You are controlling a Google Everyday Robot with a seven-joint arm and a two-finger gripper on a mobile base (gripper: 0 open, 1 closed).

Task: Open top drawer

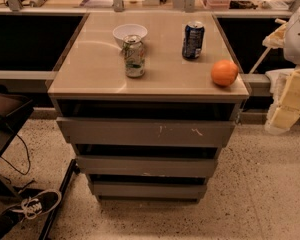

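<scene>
The top drawer (145, 132) is the widest of three grey fronts under the beige cabinet top (90, 69). Its flat front has small white scuff marks right of centre. A dark gap shows between it and the top. Two narrower grey fronts sit below it. My gripper (282, 115), cream-coloured, hangs at the right edge of the view. It is to the right of the cabinet, well above the top drawer and apart from it.
On the cabinet top stand a white bowl (130, 32), a green-and-white can (134, 56), a blue can (193, 40) and an orange (224, 73) near the right front corner. A black stand (5, 119), cables and a shoe (37, 204) lie at the left on the speckled floor.
</scene>
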